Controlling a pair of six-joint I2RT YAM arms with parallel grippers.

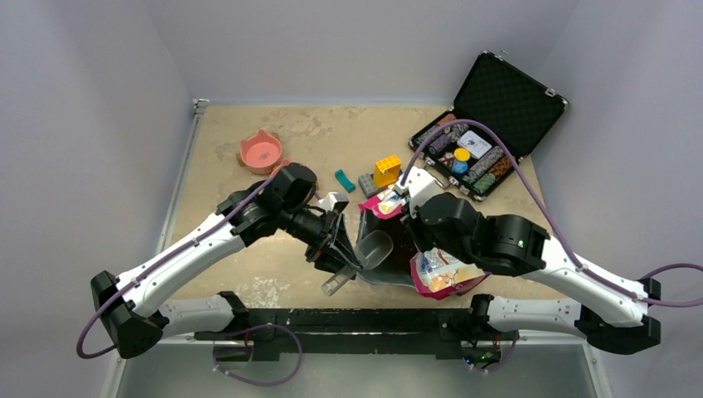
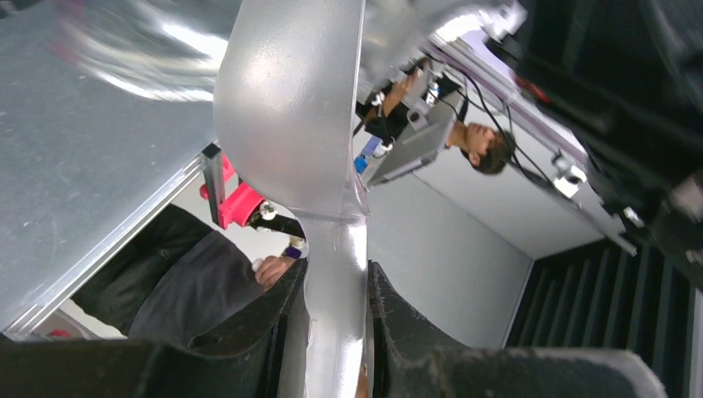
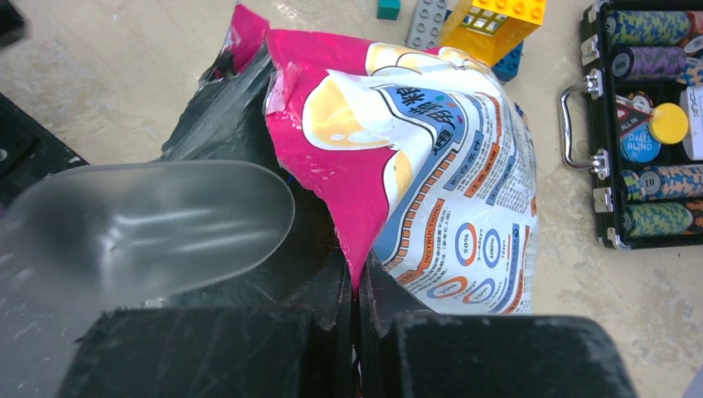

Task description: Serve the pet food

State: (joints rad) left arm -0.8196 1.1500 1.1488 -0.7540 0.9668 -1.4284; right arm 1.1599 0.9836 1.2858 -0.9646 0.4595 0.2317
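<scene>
The glossy pink-and-blue pet food bag [image 1: 439, 269] lies open, its dark mouth facing left. I cannot make out kibble in the dark inside [image 3: 249, 124]. My right gripper [image 3: 356, 286] is shut on the bag's pink rim [image 3: 332, 174]; in the top view my right arm covers it. My left gripper [image 1: 338, 253] is shut on the handle [image 2: 336, 332] of a clear plastic scoop [image 1: 373, 247]. The scoop's bowl [image 3: 149, 224] is over the bag's mouth. A pink bowl [image 1: 260, 152] stands at the far left.
An open black case of poker chips [image 1: 468, 157] stands at the back right and shows in the right wrist view [image 3: 655, 124]. A yellow block [image 1: 386, 170], grey brick [image 3: 427, 21] and teal piece [image 1: 344, 180] lie behind the bag. My left arm [image 1: 286, 186] covers the spot beside the pink bowl.
</scene>
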